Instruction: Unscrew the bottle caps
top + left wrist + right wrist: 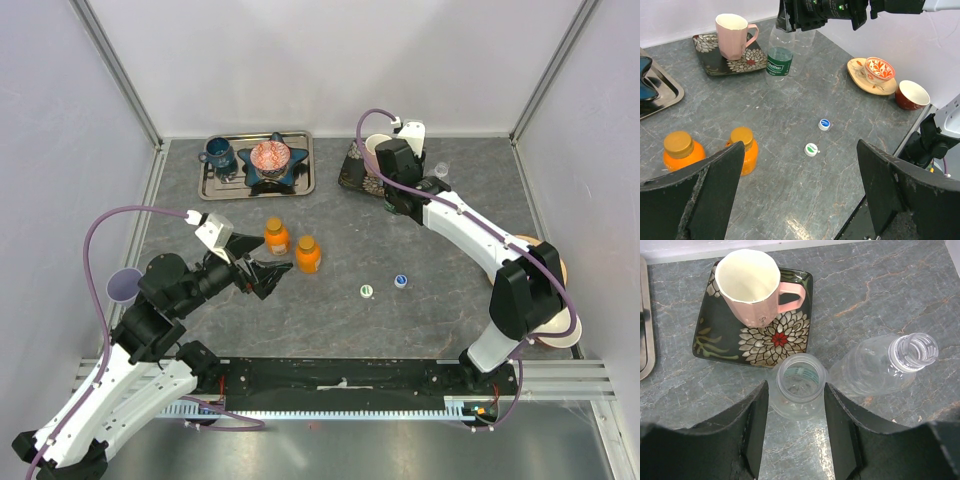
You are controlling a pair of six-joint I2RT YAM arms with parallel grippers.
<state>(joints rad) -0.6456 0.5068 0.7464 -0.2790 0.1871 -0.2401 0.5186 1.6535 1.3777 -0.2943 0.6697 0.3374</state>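
Note:
My right gripper (796,395) is shut on the shoulders of the upright green-tinted bottle (799,385), whose mouth is uncapped. The colourless clear bottle (880,367) stands right beside it, also uncapped. Two loose caps lie on the table: a white and green one (367,291) and a blue and white one (401,281). Two orange bottles (277,236) (308,254) stand upright with orange caps on. My left gripper (800,190) is wide open and holds nothing; it hovers high just in front of the nearer orange bottle (745,147).
A pink mug (747,280) stands on a dark flowered plate (790,335) behind the bottles. A metal tray (305,180) holds a blue mug and a star dish. A purple cup (125,285) stands at left. A patterned saucer (860,75) and a red cup (912,95) stand at right.

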